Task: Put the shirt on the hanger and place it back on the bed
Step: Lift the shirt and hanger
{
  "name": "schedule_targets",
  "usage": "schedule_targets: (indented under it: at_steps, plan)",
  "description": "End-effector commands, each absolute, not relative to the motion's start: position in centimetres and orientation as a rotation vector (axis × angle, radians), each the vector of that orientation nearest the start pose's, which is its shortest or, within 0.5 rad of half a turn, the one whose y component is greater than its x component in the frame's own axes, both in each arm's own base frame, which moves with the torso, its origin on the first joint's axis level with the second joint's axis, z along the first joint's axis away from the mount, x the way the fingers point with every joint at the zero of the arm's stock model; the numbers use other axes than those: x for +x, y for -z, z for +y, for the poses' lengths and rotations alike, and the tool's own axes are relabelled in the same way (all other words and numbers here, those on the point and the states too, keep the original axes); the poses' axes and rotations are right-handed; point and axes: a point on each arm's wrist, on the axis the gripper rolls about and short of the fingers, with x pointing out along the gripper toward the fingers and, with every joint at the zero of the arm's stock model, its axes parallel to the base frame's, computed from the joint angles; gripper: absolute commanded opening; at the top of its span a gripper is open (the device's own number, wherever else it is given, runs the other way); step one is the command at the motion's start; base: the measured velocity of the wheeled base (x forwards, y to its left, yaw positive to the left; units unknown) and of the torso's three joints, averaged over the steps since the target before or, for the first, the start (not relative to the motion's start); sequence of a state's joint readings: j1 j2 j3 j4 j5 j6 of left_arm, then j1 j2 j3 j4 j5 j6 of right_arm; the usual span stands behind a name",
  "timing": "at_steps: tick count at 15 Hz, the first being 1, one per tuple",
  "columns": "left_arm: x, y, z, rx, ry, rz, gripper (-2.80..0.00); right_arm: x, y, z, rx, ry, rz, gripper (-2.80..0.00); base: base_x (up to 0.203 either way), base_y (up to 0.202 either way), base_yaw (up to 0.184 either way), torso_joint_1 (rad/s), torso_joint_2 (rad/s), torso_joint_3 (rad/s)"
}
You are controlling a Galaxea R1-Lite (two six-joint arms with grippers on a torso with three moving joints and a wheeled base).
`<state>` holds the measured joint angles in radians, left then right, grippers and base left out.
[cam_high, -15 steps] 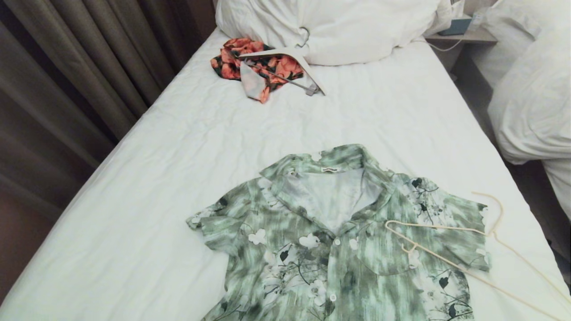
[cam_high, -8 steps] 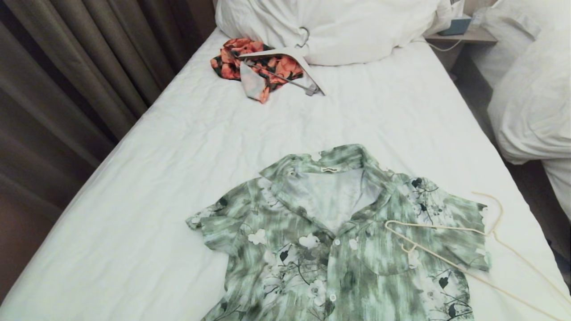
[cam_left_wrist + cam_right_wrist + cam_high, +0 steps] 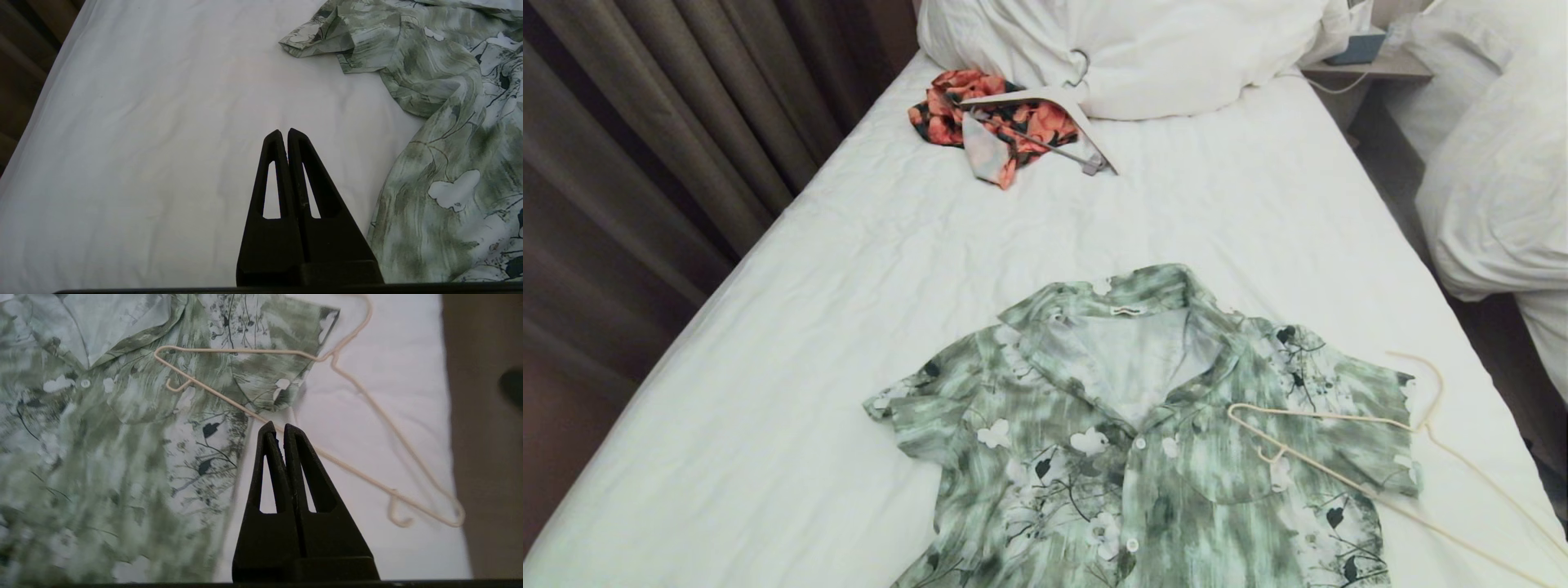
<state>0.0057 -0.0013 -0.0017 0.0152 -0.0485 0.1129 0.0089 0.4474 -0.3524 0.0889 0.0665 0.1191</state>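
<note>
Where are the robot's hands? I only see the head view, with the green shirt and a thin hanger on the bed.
Observer: Both are below your picture. The left gripper hovers over bare sheet on the bed, beside the shirt's sleeve.
Operator: Is it holding something?
Observer: No. Its fingers are pressed together with nothing between them.
Operator: And the other hand?
Observer: The right gripper is shut and empty too, pointing at the hanger's long bottom wire.
Operator: Is the hanger inside the shirt?
Observer: No. One end lies on top of the shirt's chest and sleeve, the other on the sheet near the bed's edge.
</note>
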Motion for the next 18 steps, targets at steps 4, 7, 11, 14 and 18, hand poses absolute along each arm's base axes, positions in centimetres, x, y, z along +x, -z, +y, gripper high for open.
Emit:
schedule_targets:
  at_steps: [4, 7, 11, 14, 18]
  plan:
    - [-2.3, -7.4, -0.1, 0.113, 0.044, 0.011, -2.80, 11.4, -19.7, -0.1, 0.294, -0.088, 0.563, -2.80, 0.000, 0.000, 0.000, 0.000, 0.00, 0.000]
    - [-2.3, -7.4, -0.1, 0.113, 0.044, 0.011, -2.80, 17.9, -20.0, -2.4, 0.458, -0.109, 0.786, -2.80, 0.000, 0.000, 0.000, 0.000, 0.00, 0.000]
    - [-2.3, -7.4, -0.1, 0.113, 0.044, 0.011, -2.80, 23.4, -17.5, -9.2, 0.628, -0.042, 1.047, -2.80, 0.000, 0.000, 0.000, 0.000, 0.00, 0.000]
    - [-2.3, -7.4, -0.1, 0.113, 0.044, 0.011, -2.80, 23.0, -15.4, -14.7, 0.701, -0.167, 1.165, -2.80, 0.000, 0.000, 0.000, 0.000, 0.00, 0.000]
    - [-2.3, -7.4, -0.1, 0.113, 0.044, 0.011, -2.80, 22.8, -13.5, -18.6, 0.798, -0.357, 1.166, -2.80, 0.000, 0.000, 0.000, 0.000, 0.00, 0.000]
